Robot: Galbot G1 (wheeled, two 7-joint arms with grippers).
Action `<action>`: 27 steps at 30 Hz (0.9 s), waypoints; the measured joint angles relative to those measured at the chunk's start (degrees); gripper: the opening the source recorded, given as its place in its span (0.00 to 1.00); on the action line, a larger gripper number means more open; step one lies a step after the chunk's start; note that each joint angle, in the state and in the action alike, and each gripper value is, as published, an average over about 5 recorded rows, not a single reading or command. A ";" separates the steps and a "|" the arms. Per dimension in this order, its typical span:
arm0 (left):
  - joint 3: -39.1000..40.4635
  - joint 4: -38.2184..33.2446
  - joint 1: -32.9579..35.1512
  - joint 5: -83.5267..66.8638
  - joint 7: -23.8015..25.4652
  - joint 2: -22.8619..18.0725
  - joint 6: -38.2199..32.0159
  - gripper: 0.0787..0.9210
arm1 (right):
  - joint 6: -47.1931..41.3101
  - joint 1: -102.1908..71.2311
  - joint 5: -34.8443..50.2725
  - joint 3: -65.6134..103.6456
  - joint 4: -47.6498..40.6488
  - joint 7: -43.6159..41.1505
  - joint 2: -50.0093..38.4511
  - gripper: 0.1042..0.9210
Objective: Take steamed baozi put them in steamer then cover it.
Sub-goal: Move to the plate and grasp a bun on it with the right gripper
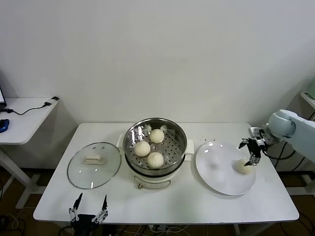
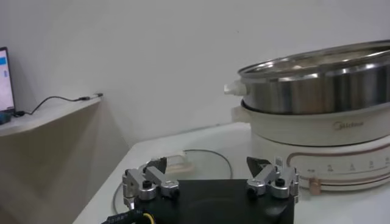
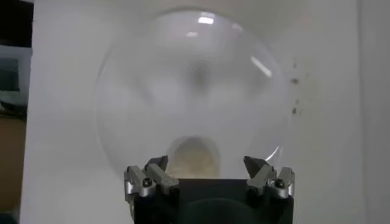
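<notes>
So the steamer (image 1: 155, 147) sits in the middle of the white table (image 1: 197, 201), shiny steel pot on a cream base, lid off, and three baozi (image 1: 149, 147) are already lying on the perforated tray inside. The fourth baozi (image 1: 242, 166) is on the white plate (image 1: 219, 172) just to the right of the steamer, near the plate's right edge.

The right claw (image 1: 251, 153) hangs right over that last bun, pointing down at it, fingers spread apart and not touching it as far as I can tell. In the right wrist view the bun (image 3: 194, 157) shows between the two open fingertips (image 3: 152, 173), with the plate (image 3: 183, 79) stretching out beyond it.

The glass cover (image 1: 93, 164) with its cream handle lies flat on the table left of the steamer, close beside it but apart.

The left claw (image 1: 88, 212) is parked low at the front edge of the table, in front of the cover, also wide open and holding nothing. Its wrist view shows the steamer's side (image 2: 317, 85) and the cover (image 2: 183, 164) lying on the table
</notes>
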 measured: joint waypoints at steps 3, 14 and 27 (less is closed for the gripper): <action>-0.03 0.16 -0.03 0.05 0.00 -0.06 0.02 0.88 | -0.13 -2.73 -2.12 2.57 -2.31 -0.32 0.77 0.88; -0.16 0.82 -0.14 0.13 0.00 -0.09 0.02 0.88 | 0.26 -7.78 -7.62 7.48 -9.61 -1.15 5.11 0.88; -0.58 1.10 -0.28 0.23 -0.01 -0.11 0.01 0.88 | 0.77 -8.96 -9.80 8.56 -13.37 -1.84 9.95 0.86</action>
